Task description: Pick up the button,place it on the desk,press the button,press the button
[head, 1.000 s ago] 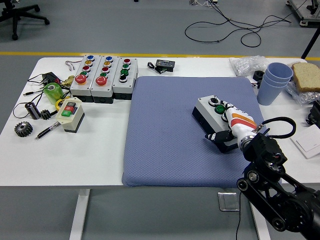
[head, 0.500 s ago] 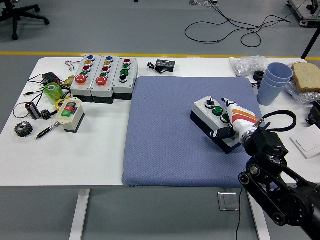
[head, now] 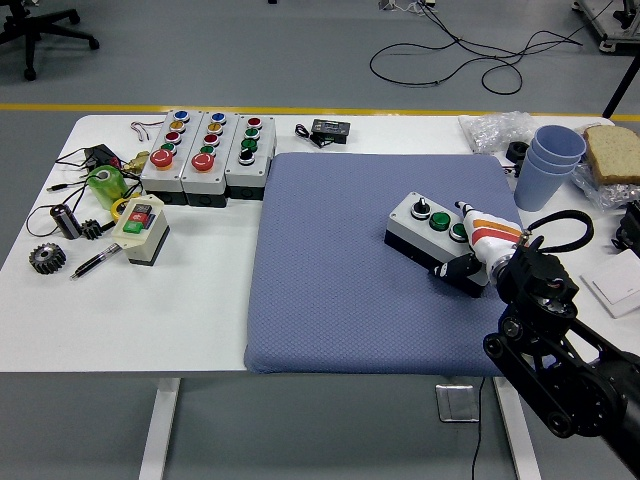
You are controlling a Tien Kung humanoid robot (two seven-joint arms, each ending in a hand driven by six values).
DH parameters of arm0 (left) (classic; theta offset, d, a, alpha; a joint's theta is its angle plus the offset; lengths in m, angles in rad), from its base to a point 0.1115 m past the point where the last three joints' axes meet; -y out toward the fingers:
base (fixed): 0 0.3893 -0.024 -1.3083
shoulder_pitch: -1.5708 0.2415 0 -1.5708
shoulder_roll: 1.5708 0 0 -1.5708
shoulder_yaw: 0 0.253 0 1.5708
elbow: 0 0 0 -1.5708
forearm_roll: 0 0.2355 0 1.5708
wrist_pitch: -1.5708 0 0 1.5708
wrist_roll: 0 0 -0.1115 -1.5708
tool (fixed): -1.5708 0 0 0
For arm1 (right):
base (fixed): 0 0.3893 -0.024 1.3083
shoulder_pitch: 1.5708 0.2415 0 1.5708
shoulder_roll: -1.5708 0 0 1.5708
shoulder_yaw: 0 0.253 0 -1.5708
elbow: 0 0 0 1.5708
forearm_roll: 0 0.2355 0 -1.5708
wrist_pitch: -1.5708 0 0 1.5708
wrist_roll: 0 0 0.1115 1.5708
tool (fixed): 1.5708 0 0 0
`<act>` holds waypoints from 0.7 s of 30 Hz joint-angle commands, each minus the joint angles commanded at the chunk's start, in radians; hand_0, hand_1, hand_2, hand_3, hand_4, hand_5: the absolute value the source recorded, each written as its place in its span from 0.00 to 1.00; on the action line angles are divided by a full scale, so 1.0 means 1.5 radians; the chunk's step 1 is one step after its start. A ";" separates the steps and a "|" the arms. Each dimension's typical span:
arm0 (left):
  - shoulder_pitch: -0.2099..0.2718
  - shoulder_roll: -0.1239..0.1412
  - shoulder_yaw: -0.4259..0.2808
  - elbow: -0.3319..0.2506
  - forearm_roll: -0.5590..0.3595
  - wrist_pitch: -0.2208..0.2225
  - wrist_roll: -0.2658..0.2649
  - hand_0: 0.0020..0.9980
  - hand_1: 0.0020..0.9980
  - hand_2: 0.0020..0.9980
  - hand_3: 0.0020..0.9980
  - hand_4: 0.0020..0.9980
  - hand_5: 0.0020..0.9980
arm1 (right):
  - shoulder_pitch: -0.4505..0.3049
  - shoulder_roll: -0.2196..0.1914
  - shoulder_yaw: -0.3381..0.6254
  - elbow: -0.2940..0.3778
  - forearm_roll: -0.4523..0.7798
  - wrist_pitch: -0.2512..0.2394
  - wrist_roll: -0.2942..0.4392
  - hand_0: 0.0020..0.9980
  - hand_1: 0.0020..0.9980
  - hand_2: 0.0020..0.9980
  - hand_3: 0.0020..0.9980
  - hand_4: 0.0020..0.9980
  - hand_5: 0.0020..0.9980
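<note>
A grey button box with a black base lies at an angle on the right part of the blue mat. Its top shows a black switch and two green buttons. My right hand, white with orange stripes, holds the box's right end. Its fingers lie along the far side and its black thumb presses the near side. The box's right end is hidden under the hand. The left arm is out of view.
Three grey button boxes stand in a row at the back left, with a small switch box, a gear, a pen and a green roll nearby. Blue stacked cups, bread and a plastic bag sit back right.
The right hand has slid towards the box's right end, uncovering its buttons. The box has turned and shifted a little towards the back right.
</note>
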 joint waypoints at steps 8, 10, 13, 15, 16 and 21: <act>0.002 0.000 -0.006 0.000 0.010 -0.001 0.002 0.60 0.63 0.68 0.55 0.37 0.70 | 0.002 -0.016 -0.015 0.007 -0.026 0.003 0.000 0.18 0.24 0.54 0.79 0.92 0.16; 0.002 0.000 -0.008 0.000 0.013 -0.001 0.002 0.60 0.63 0.68 0.55 0.37 0.70 | 0.002 -0.022 -0.019 0.009 -0.028 -0.008 0.000 0.18 0.24 0.54 0.79 0.92 0.16; 0.003 0.000 -0.011 0.000 0.018 -0.001 0.003 0.60 0.63 0.68 0.55 0.37 0.70 | 0.000 -0.027 -0.021 0.012 -0.019 -0.026 0.000 0.12 0.19 0.45 0.54 0.82 0.10; 0.003 0.000 -0.011 0.000 0.019 -0.002 0.003 0.60 0.63 0.68 0.55 0.37 0.70 | -0.001 -0.031 -0.023 0.014 -0.013 -0.040 0.000 0.12 0.19 0.45 0.54 0.82 0.10; 0.003 0.000 -0.011 0.000 0.019 -0.002 0.003 0.60 0.63 0.68 0.55 0.37 0.70 | -0.002 -0.032 -0.024 0.014 -0.012 -0.044 0.000 0.12 0.19 0.45 0.54 0.82 0.10; 0.004 0.000 -0.015 0.000 0.024 -0.002 0.004 0.60 0.63 0.68 0.55 0.37 0.70 | -0.005 -0.047 -0.038 0.024 0.017 -0.082 0.000 0.08 0.13 0.42 0.48 0.72 0.05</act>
